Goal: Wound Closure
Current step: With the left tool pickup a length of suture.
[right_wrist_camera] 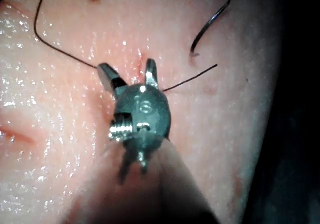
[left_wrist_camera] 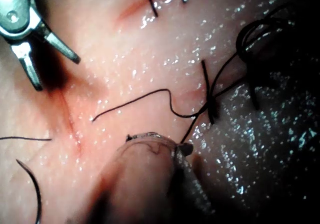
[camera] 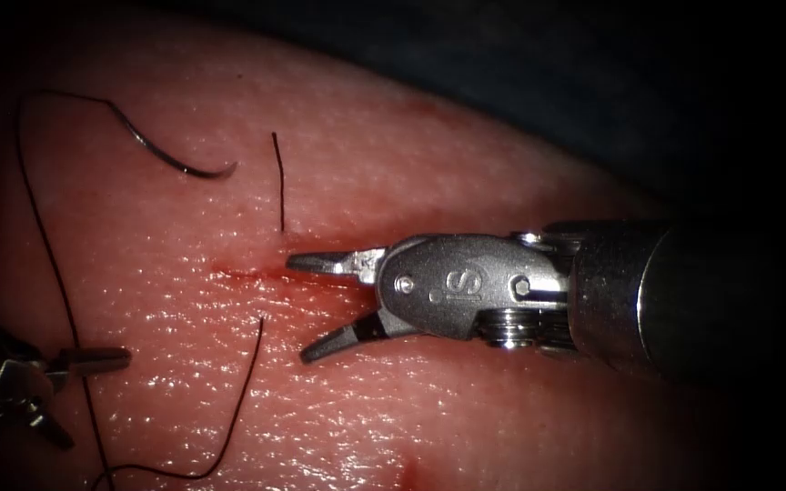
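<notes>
The curved needle (camera: 184, 164) lies free on the tissue (camera: 466, 118), up and left of the cut (camera: 238, 271), not in the tissue and held by neither tool. It also lies loose in the wrist views: needle (left_wrist_camera: 32, 189), needle (right_wrist_camera: 210, 23). Its thread (camera: 47, 255) runs down the left side and curls back toward the cut. A short thread end (camera: 277, 182) stands just above the cut. My right tool (camera: 297, 309) has its jaws open at the cut's right end, holding nothing; right tool (right_wrist_camera: 129, 69), right tool (left_wrist_camera: 57, 73). My left tool (camera: 97, 400) sits low on the left beside the thread, jaws apart, holding nothing.
Red fluid wets the tissue around the cut, and a small red spot (camera: 408, 473) lies lower down. Dark stitches with knots (left_wrist_camera: 209, 96) cross the tissue in the left wrist view. The tissue's far edge (camera: 502, 109) drops into dark background.
</notes>
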